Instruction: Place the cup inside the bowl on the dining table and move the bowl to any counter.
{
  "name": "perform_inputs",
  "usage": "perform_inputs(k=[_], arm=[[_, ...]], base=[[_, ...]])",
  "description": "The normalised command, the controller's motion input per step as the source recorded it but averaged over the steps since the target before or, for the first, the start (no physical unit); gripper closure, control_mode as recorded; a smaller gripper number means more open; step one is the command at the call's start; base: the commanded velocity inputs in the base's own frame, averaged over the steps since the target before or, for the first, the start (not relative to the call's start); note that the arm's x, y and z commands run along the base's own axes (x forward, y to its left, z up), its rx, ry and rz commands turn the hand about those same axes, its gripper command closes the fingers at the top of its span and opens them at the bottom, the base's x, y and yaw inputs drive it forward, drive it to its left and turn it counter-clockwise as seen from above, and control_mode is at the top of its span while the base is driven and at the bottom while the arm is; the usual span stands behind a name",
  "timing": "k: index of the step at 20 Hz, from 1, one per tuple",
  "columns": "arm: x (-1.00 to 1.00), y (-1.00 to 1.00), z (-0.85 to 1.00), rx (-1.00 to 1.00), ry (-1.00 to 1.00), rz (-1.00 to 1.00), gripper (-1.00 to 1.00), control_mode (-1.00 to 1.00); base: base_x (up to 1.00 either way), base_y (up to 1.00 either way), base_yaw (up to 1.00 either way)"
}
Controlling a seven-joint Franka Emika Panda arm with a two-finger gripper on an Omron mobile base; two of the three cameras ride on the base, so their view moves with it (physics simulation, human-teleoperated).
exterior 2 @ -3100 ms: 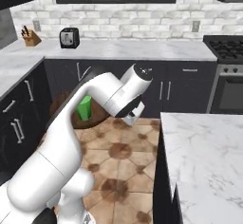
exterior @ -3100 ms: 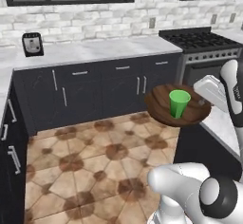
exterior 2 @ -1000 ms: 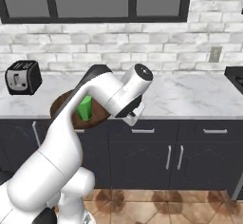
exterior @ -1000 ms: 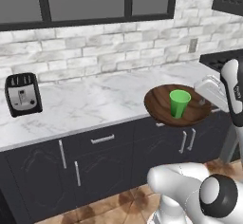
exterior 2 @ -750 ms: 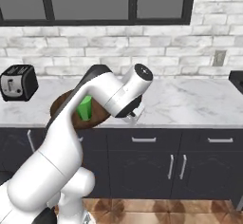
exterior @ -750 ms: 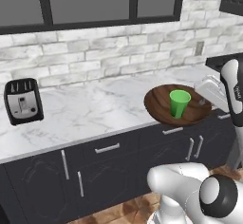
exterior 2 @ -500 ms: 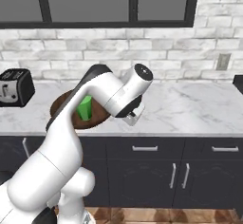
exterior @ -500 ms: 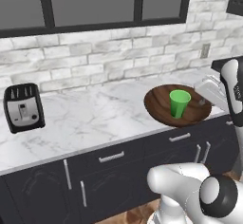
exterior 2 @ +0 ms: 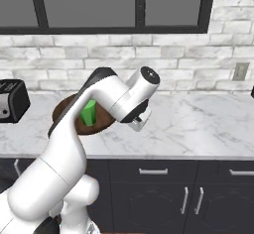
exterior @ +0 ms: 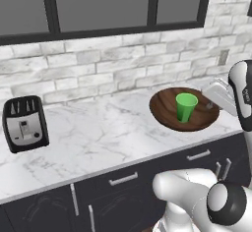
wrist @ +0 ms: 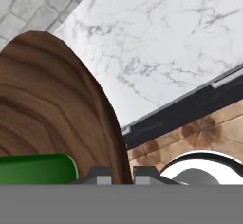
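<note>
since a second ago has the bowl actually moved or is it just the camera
Yes. The bowl, with the cup in it, is carried with the driving base: against the toaster and the counter, it now sits further in over the worktop.

A bright green cup stands in a dark brown, grained bowl over a white, grey-veined counter, beside a black toaster.

My arm covers a slanting band of the bowl and part of the cup in the right base view. In the hand view, only my fingertips clear the bottom edge, pinching the bowl's rim.
</note>
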Motion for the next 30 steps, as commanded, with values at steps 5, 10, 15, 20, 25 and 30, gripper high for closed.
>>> perform_inputs(k=[5,10,15,20,25,30], arm=[[0.00,0.00,0.00,0.00,0.00,0.00,1.00,1.00],[0.00,0.00,0.00,0.00,0.00,0.00,1.00,1.00],[0.00,0.00,0.00,0.00,0.00,0.00,1.00,1.00],[0.00,0.00,0.00,0.00,0.00,0.00,1.00,1.00],[0.00,0.00,0.00,0.00,0.00,0.00,1.00,1.00],[0.00,0.00,0.00,0.00,0.00,0.00,1.00,1.00]], base=[[0.49,0.12,0.00],[0.43,0.10,0.00],[0.05,0.01,0.00],[0.00,0.00,0.00],[0.00,0.00,0.00],[0.00,0.00,0.00]])
